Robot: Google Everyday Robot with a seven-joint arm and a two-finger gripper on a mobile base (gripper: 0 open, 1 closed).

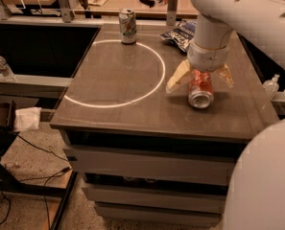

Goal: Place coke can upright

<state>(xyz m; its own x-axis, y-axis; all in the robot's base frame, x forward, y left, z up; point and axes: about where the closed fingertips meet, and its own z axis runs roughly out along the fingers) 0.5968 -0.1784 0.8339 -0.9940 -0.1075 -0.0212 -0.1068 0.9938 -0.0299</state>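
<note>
The coke can is red with a silver rim. It lies on its side on the right part of the table, with its end facing the camera. My gripper points down right over the can. Its two pale fingers are spread to the can's left and right, straddling its far half. The jaws are open and are not pressing on the can. My white arm fills the upper right of the view.
A green-and-white soda can stands upright at the table's back, on the edge of a white painted circle. A dark blue snack bag lies at the back right. Plastic bottles stand off the table at left and right.
</note>
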